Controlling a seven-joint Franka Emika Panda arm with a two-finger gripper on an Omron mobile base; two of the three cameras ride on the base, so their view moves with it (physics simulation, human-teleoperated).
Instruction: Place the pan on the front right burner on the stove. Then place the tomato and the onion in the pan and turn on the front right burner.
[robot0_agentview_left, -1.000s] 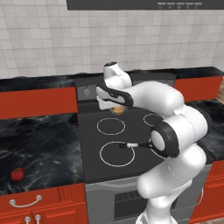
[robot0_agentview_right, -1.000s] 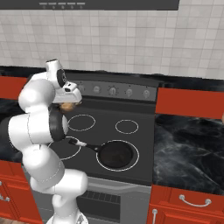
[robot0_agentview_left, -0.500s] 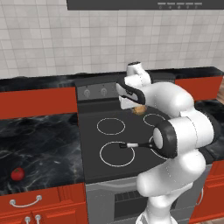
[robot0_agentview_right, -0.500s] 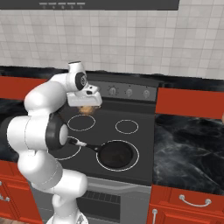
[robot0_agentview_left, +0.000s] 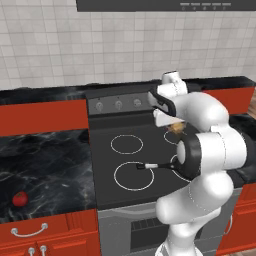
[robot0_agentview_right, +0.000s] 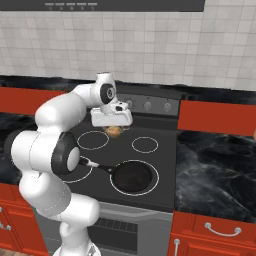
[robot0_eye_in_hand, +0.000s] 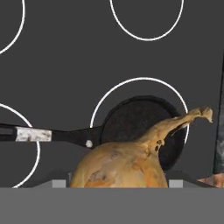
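The tan onion (robot0_agentview_right: 115, 131) hangs in my gripper (robot0_agentview_right: 114, 126), which is shut on it above the middle of the stove (robot0_agentview_right: 165, 155). From the hand view the onion (robot0_eye_in_hand: 120, 164) fills the bottom, its dry stalk pointing right. Below and beyond it sits the black pan (robot0_eye_in_hand: 131, 120), inside the front right burner's white ring (robot0_eye_in_hand: 140, 78), handle pointing left. The pan (robot0_agentview_right: 132, 176) is empty. In the left base view my arm hides most of the pan; its handle (robot0_agentview_left: 150, 165) shows. The red tomato (robot0_agentview_left: 20, 198) lies on the left counter near its front edge.
Three other white burner rings mark the black glass, one at the back right (robot0_agentview_right: 145, 144). Round knobs (robot0_agentview_right: 147, 105) line the grey back panel behind my hand. Dark marble counters (robot0_agentview_right: 215, 175) with red drawers flank the stove on both sides.
My gripper has carried the onion to the right, from over the back left burner to above the stove's middle. The pan and the tomato have not moved.
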